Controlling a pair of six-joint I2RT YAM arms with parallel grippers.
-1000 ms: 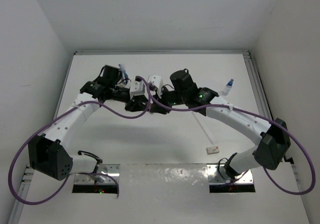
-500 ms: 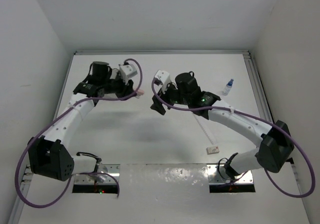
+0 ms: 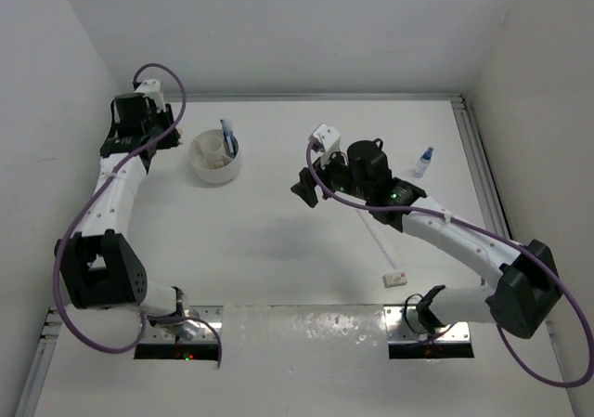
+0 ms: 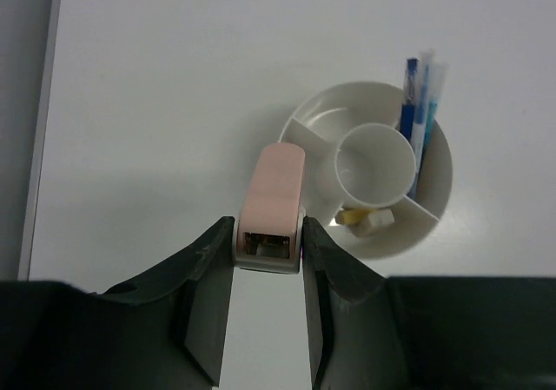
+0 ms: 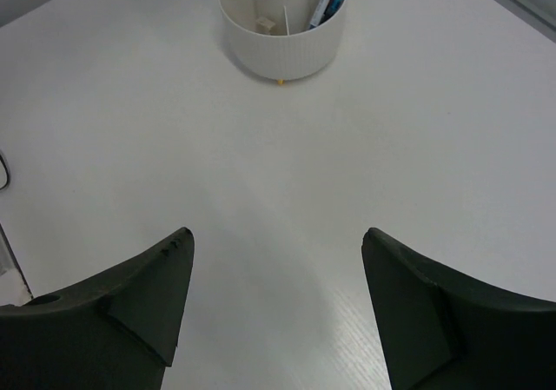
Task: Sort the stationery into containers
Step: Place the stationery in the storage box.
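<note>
While the tabletop [image 3: 278, 250] has loose stationery on its right side, the white tub [image 3: 218, 176] at the far left already holds some, so the sorting looks only partly done. Out of the tub lie the clear ruler [image 3: 379, 239], the small blue-capped bottle [image 3: 424, 162] near the right edge, and a white eraser [image 3: 396, 276] just past the ruler's near end. Inside it, blue pens [image 4: 415, 116] stand in one outer compartment and tan eraser pieces [image 4: 367, 221] sit in another. The left arm [image 3: 111, 189] stretches up along the left wall with its wrist beyond the tub, looking down. The left fingers [image 4: 204, 268] are closed narrowly on a pink eraser [image 4: 276, 186], gripped by its near end and held just beside the tub's rim, not yet over a compartment. The right arm [image 3: 445, 231] reaches toward the middle, well apart from the tub. The right fingers [image 5: 139, 294] stand wide apart with nothing between them, over bare tabletop.
</note>
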